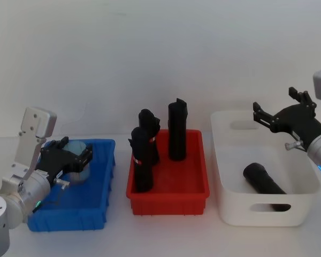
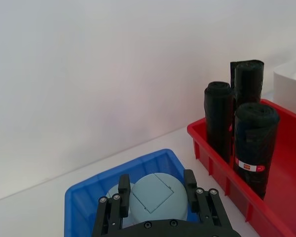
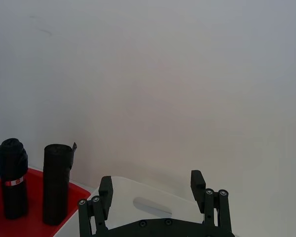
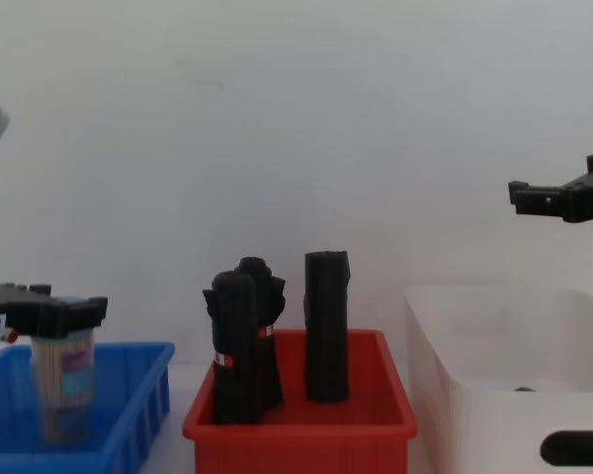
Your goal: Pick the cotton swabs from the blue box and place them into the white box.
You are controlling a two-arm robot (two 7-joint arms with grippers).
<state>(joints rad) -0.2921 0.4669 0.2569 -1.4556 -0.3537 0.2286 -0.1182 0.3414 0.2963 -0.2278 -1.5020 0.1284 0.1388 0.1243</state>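
One tub of cotton swabs (image 4: 64, 380) stands upright inside the blue box (image 1: 69, 220), at the left end of the white worktop (image 1: 166, 235), and another sits directly between the fingers of the left end effector (image 2: 153, 190). In the left wrist view its light blue top fills the gap, and the two black fingers (image 2: 123, 187) press against its opposite sides, so the left end effector is clamped on the tub near its top. In the chest view the pale sticks show through the clear wall of the tub below the fingers, and the lower part of the tub is in view above the front wall of the box; I cannot tell if its base rests on the floor of the box. The white box (image 1: 267, 214) is at the right end of the worktop, well apart from the blue box, and the red box (image 1: 168, 187) stands between them. Three black rolls (image 1: 176, 128) stand upright in the red box, and one more black roll (image 1: 265, 179) lies on its side on the floor of the white box. The right end effector (image 3: 151, 190) hangs in the air above the far right part of the white box, its fingers are wide apart, and it holds nothing and touches nothing.
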